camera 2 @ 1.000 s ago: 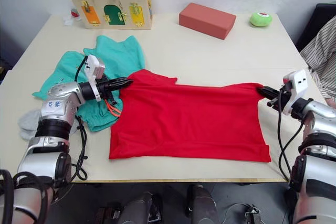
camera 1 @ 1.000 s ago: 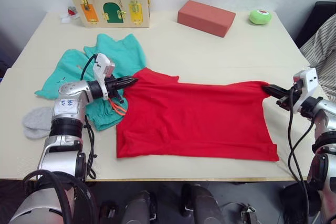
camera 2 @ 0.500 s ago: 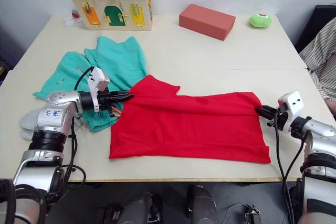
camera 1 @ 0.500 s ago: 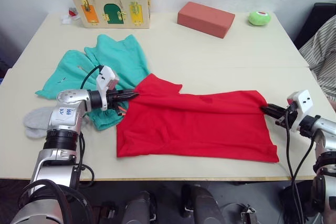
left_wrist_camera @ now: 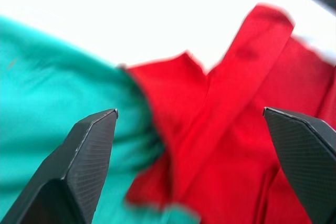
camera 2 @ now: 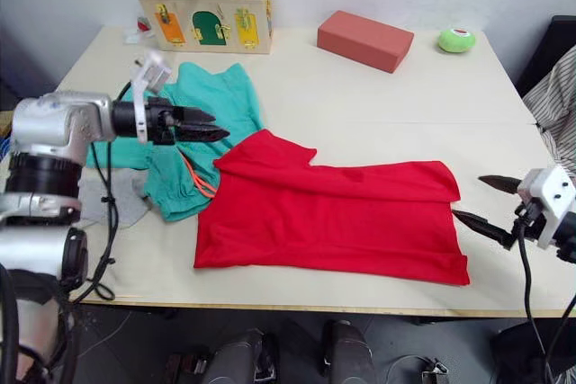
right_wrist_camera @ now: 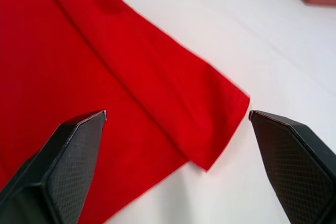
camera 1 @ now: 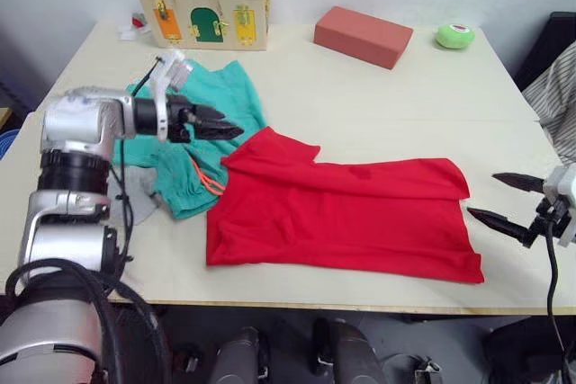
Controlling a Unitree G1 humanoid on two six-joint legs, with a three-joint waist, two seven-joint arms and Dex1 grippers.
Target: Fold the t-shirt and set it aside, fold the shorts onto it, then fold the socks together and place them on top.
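The red t-shirt [camera 1: 342,218] lies flat on the table, its far edge folded over toward the front. My left gripper [camera 1: 229,125] hovers open over the teal shorts [camera 1: 216,101], just left of the t-shirt's far left corner, with nothing between its fingers. The shorts lie crumpled to the left of the t-shirt, their orange drawstring [camera 1: 205,182] showing at its edge. A grey sock [camera 2: 108,200] peeks out beside the shorts, under my left arm. My right gripper [camera 1: 482,195] stands open and empty just off the t-shirt's right edge [right_wrist_camera: 220,124].
A wooden latch box [camera 1: 202,11], a red brick-like block [camera 1: 363,35] and a green round object [camera 1: 454,36] stand along the far edge. A person's striped sleeve [camera 1: 560,96] is at the right. The table's front edge [camera 1: 342,303] runs close below the t-shirt.
Both grippers opened and let go of the t-shirt's corners. The left one drew back over the shorts. The right one drew back to the right. The t-shirt's far edge now lies folded over.
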